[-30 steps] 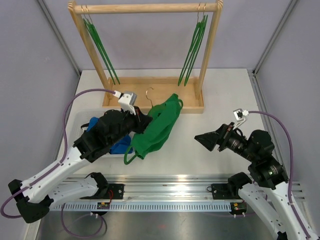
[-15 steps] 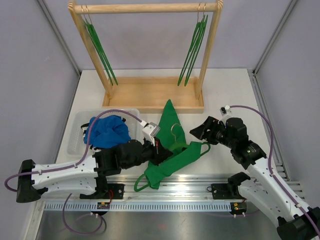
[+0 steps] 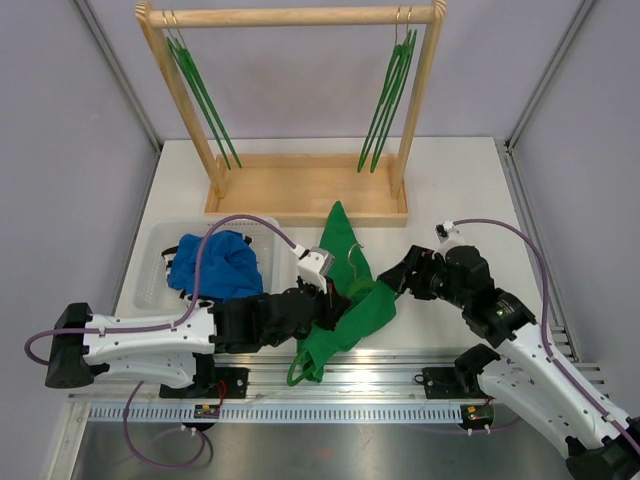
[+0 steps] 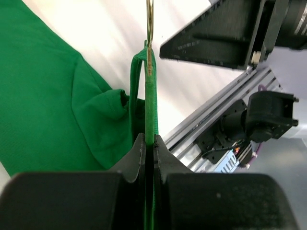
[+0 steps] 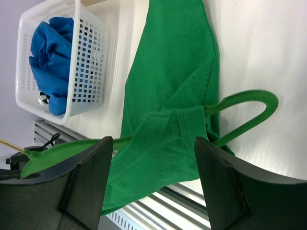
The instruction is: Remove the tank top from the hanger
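The left arm has moved toward the front over the last second. The left claw [image 3: 333, 297] is squeezed tight on the green hanger [image 4: 150, 105]. It has drawn the whole thing a little toward the front, and the tank top [image 3: 347, 245] now lies flat on the table [image 3: 450, 180], with its lower end nearly at the rail. The hanger's wire hook [image 3: 352, 256] pokes out mid-fabric.

The right claw [image 3: 397, 279] was already close to this spot before. Now it's at the top's right edge, jaws narrower than they were but apart, with nothing pinched as far as I can see. A strap loop [image 5: 273, 101] lies just beside it.

The top looks to be on the hanger yet, so my guess is this is the setup: one side pins, the other peels.

Further back, the basket [image 3: 158, 245] with its blue cloth [image 3: 215, 265] and the rack [image 3: 300, 190] haven't budged.
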Available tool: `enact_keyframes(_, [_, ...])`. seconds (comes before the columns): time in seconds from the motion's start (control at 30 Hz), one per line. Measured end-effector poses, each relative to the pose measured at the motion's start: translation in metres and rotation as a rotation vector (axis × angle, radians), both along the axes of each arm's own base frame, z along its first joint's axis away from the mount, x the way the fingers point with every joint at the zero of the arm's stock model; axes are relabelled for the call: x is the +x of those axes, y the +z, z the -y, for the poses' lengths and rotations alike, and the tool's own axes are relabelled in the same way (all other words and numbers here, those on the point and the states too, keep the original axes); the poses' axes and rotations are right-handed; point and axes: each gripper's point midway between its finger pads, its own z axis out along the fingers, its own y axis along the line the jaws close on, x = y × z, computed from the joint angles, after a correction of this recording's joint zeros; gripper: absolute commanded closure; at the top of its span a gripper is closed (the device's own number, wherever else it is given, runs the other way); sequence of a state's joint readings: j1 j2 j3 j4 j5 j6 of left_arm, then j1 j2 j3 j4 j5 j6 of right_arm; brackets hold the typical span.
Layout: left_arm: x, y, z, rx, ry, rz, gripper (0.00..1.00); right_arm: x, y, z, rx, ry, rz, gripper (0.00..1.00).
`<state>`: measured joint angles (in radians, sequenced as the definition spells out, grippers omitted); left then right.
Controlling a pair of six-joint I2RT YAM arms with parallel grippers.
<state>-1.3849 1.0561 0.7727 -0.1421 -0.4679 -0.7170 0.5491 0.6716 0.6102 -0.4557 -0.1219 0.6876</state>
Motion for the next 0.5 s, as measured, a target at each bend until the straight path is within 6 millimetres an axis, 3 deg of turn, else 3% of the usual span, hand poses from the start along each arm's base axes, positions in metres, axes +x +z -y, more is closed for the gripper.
enact_keyframes(0.3, [0.003, 0.008, 0.001, -0.016, 0.017, 0.011, 1.00, -0.008, -0.013, -0.010, 0.030, 0.071, -0.011, 0.28])
enact_keyframes(0.37, [0.003, 0.008, 0.001, -0.015, 0.017, 0.011, 1.00, -0.007, -0.016, -0.015, 0.037, 0.087, -0.019, 0.35])
enact_keyframes(0.5, [0.004, 0.007, -0.001, -0.010, 0.020, 0.012, 1.00, -0.006, -0.015, -0.023, 0.059, 0.122, -0.010, 0.66])
